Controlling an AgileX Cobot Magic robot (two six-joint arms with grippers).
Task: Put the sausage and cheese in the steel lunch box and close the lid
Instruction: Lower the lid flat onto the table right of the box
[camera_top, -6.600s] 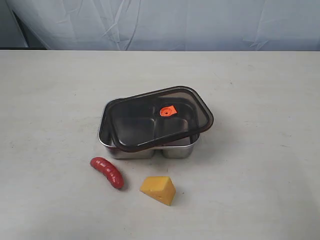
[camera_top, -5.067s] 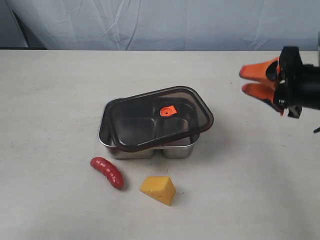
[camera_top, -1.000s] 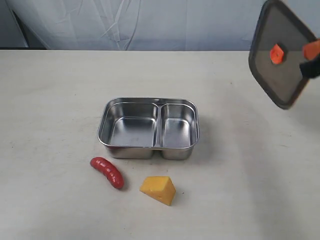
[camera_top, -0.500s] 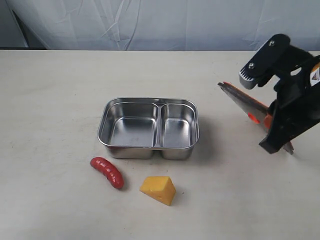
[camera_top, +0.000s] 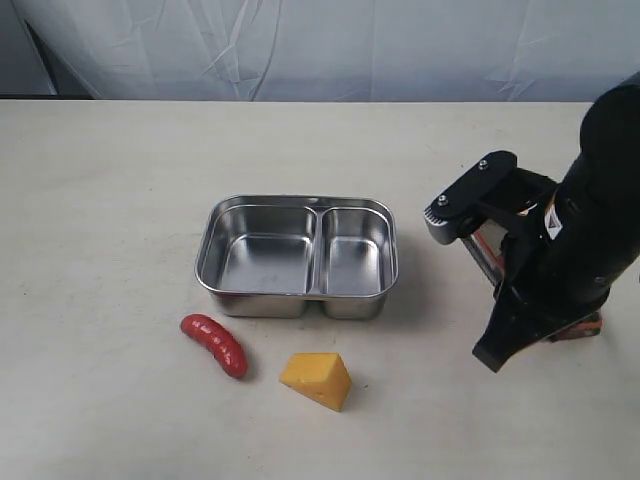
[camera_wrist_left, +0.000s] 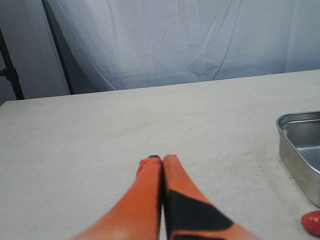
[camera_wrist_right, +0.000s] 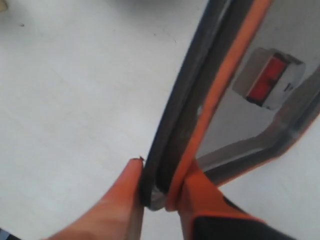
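Observation:
The steel lunch box sits uncovered mid-table, both compartments bare; its corner also shows in the left wrist view. In front of it lie the red sausage and the yellow cheese. My right gripper is shut on the rim of the dark lid, with the orange seal edge-on between the fingers. In the exterior view the right arm hides most of the lid, low over the table to the right of the box. My left gripper is shut and holds nothing.
A pale cloth backdrop hangs behind the table's far edge. The sausage's tip peeks into the left wrist view near the box.
The right arm has come down with the lid from high at the right to just above the table beside the box, turning the lid towards level. Box, sausage and cheese have not moved.

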